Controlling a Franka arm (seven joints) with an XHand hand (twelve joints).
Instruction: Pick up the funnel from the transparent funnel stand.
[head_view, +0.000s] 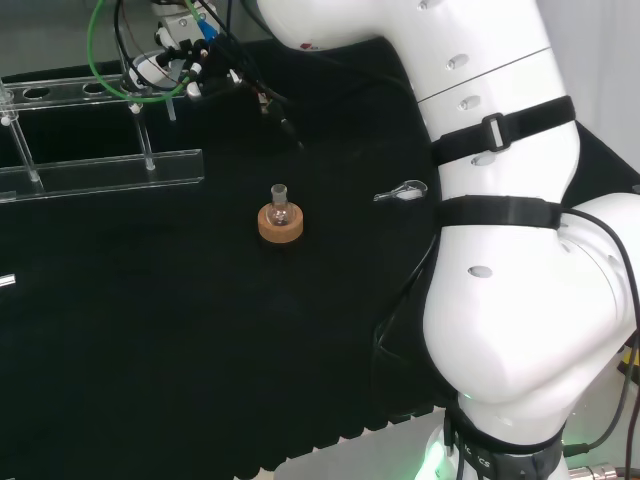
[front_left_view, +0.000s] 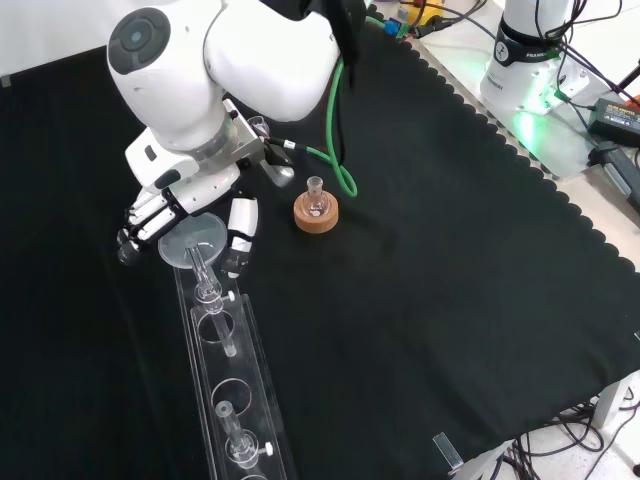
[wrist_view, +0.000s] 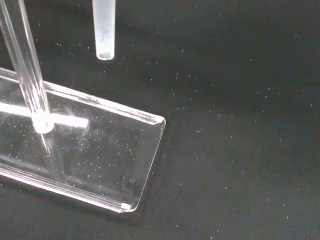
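In the front view the hand (front_left_view: 185, 215) hangs over the far end of the clear funnel stand (front_left_view: 235, 400). Its fingers (front_left_view: 145, 220) curl round one side of the clear funnel (front_left_view: 193, 241) and the thumb (front_left_view: 238, 233) closes on the other side. The funnel's bowl sits between them, with its stem pointing down at the stand's end. In the wrist view the frosted stem tip (wrist_view: 104, 47) hangs free above the black cloth, just past the end of the stand's base plate (wrist_view: 100, 165). A clear post (wrist_view: 27, 75) of the stand rises beside it.
A small round flask on a cork ring (head_view: 281, 221) (front_left_view: 316, 212) stands mid-cloth, to the right of the hand in the front view. A small clear glass piece (head_view: 404, 191) lies close to the arm. The stand (head_view: 100, 172) lies along the left in the head view.
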